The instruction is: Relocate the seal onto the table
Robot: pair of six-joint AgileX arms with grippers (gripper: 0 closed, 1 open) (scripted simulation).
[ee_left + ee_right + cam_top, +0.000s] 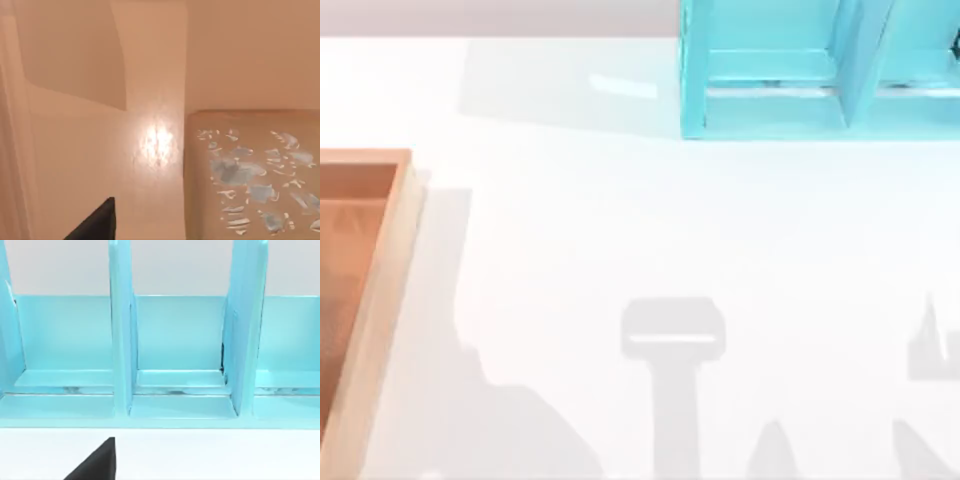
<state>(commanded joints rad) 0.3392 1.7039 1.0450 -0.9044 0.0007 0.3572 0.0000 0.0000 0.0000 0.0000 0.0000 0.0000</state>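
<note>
Left end effector (95,227): it's right down over the tray, and a dark wedge of it cuts into the bottom of the left wrist view. How far open? Cannot tell from here. Nothing seen in its hold, and the wedge is apart from the seal.
Seal (250,175): there it is, close up in the left wrist view, a tan block with pale flecks scattered over its facing side. It sits on orange-brown wood, not on the white tabletop.
Tray (380,290): at the left edge of the top view, its rim running down the tabletop's left side. Its wood (75,150) surrounds the seal in the left wrist view, with a bright glint just beside the block.
Right end effector (95,467): over white tabletop, facing the shelf; a dark wedge again, opening cannot be told, touching nothing visible.
Shelf (175,340): turquoise, upright dividers making compartments; it stands at the top right (800,80) of the top view.
Tabletop (620,230): white and glossy, with grey arm shadows (672,340) lying across its lower part.
</note>
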